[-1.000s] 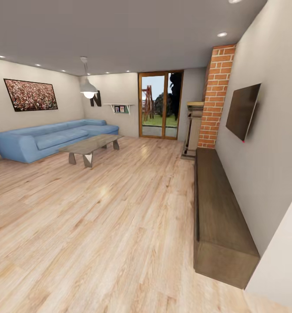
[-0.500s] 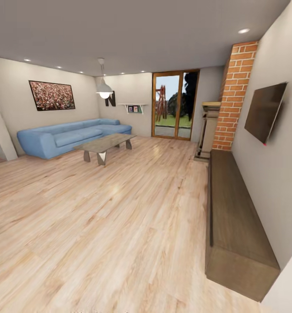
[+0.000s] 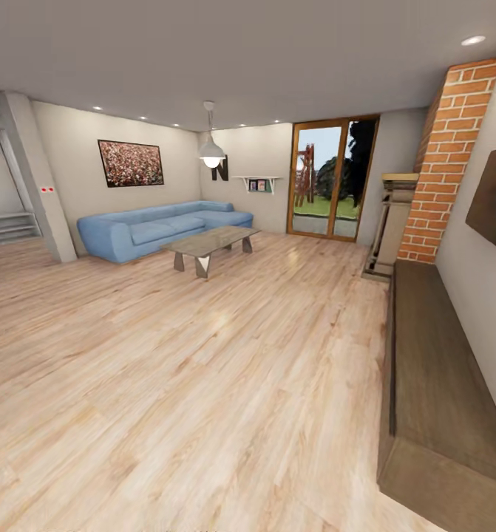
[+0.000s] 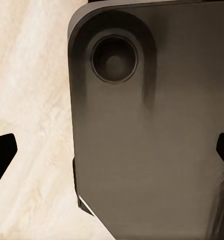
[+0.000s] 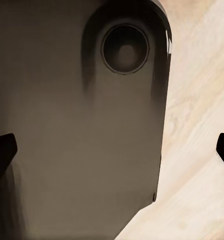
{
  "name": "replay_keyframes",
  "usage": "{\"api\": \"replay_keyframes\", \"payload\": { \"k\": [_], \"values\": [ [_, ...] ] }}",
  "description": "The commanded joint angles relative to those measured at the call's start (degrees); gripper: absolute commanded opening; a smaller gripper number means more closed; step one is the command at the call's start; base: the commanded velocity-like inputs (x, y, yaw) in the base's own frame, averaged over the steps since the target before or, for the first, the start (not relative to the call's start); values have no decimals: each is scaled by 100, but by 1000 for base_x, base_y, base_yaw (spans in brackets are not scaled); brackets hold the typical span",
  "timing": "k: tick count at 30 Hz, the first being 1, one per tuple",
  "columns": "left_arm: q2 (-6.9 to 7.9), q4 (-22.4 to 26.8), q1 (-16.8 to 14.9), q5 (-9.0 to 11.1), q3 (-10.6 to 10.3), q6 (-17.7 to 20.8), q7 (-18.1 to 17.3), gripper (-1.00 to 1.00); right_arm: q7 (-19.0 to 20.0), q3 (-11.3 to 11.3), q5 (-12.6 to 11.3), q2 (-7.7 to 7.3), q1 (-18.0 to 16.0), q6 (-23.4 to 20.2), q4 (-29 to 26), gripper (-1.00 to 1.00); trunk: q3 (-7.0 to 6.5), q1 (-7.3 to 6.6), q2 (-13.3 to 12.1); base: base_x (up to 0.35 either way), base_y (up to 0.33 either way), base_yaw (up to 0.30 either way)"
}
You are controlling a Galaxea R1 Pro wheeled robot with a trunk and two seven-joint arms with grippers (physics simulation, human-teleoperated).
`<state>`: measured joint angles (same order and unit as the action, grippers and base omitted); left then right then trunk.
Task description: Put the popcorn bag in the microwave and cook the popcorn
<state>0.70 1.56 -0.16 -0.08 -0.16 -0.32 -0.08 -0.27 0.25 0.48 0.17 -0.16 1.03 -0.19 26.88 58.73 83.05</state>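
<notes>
I am in a living room; the popcorn bag, the microwave, the countertop and the popcorn are out of view. In the left wrist view my left gripper (image 4: 113, 152) is open, its dark fingertips (image 4: 1, 155) wide apart over the robot's dark grey base and the wooden floor. In the right wrist view my right gripper (image 5: 113, 150) is open too, with its fingertips (image 5: 1, 152) at the picture's edges and nothing between them.
A blue sofa (image 3: 159, 229) and a low coffee table (image 3: 207, 244) stand far ahead at the left. A long low brown cabinet (image 3: 440, 384) runs along the right wall under a TV (image 3: 495, 199). A grey pillar (image 3: 37, 177) rises at the left. Wide wooden floor (image 3: 203, 384) lies ahead.
The camera has turned left, so the whole room has slid to the right in the picture. The grey pillar and an opening behind it have come into view at the left.
</notes>
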Motion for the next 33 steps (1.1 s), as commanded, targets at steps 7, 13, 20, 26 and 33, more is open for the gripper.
{"api": "replay_keyframes", "payload": {
  "k": [7, 13, 20, 26, 33],
  "values": [
    [0, 2, -1, -1, -2, -3, 0, 100, -6, 2, 0, 0, -2, 11, 1, 100, 5, 0, 3, 0, 0, 274],
    [0, 2, -1, -1, -2, -3, -1, 100, -8, 2, 4, 0, -2, 11, 1, 100, 5, 0, 3, 0, 0, 274],
    [0, 2, -1, -1, -2, -3, 1, 100, -9, 2, 5, 0, -2, 11, 1, 100, 5, 0, 3, 0, 0, 274],
    [0, 2, -1, -1, -2, -3, -1, 100, -23, -6, 5, 0, -2, 11, 1, 100, 5, 0, 3, 0, 0, 274],
    [0, 2, -1, -1, -2, -3, -1, 100, -32, -7, -2, 0, -2, 11, 1, 100, 5, 0, 3, 0, 0, 285]
  ]
}}
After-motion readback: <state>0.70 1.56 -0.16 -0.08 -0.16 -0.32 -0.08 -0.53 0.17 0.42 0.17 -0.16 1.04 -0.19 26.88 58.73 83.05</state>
